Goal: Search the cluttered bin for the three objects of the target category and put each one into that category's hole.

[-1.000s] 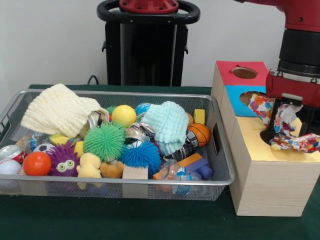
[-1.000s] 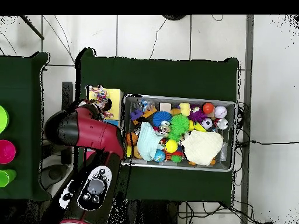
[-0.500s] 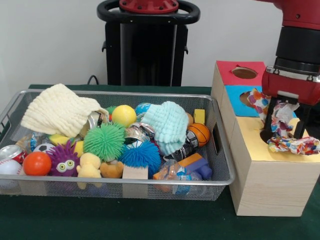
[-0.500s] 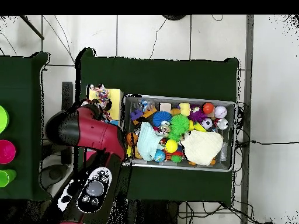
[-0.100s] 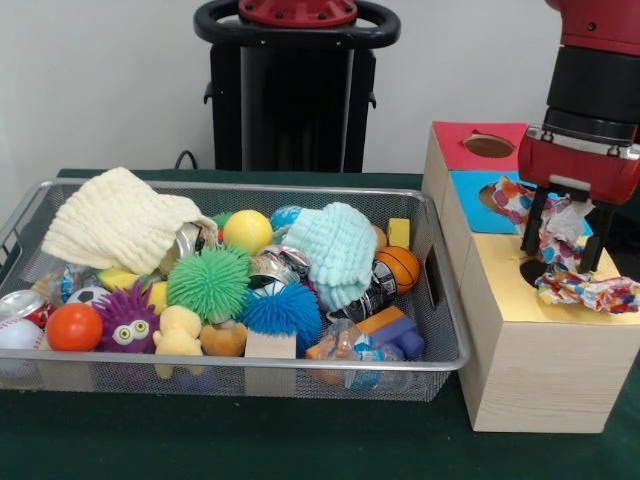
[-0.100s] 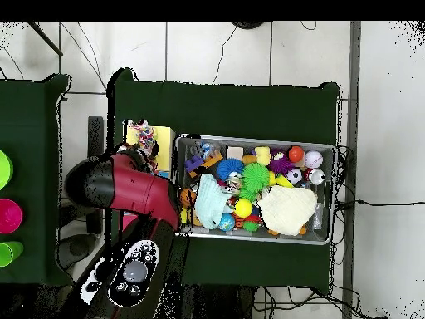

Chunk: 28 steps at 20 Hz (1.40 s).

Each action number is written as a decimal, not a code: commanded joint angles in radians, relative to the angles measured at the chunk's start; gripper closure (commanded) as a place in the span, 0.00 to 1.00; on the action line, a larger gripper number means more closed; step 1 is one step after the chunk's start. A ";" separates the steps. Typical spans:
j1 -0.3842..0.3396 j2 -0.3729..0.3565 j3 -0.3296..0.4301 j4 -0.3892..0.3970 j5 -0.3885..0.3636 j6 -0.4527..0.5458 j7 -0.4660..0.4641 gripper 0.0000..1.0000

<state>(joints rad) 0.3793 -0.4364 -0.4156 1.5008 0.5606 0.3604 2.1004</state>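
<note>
Dark green cloth covers the table [image 5: 200, 440]. On it, a wire-mesh bin [image 5: 440, 330] holds rubbery spiky balls, folded waffle-weave cloths and smooth balls; no legible writing. Just beside the bin stands a wooden box [image 5: 530, 370] with red, blue and yellow top panels, each with a hole. Over the yellow panel, the gripper [image 5: 566, 232] has its black fingers pinching a crumpled multicoloured patterned cloth [image 5: 590, 290], whose tail lies on the panel.
</note>
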 commanded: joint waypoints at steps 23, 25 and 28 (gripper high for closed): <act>-0.023 -0.113 0.031 0.027 -0.024 0.267 0.186 0.00; -0.029 -0.116 0.038 0.032 -0.022 0.260 0.182 0.00; -0.034 -0.118 0.044 0.037 -0.023 0.248 0.179 0.00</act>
<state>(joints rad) 0.3817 -0.5334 -0.4196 1.5011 0.5559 0.5142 2.1004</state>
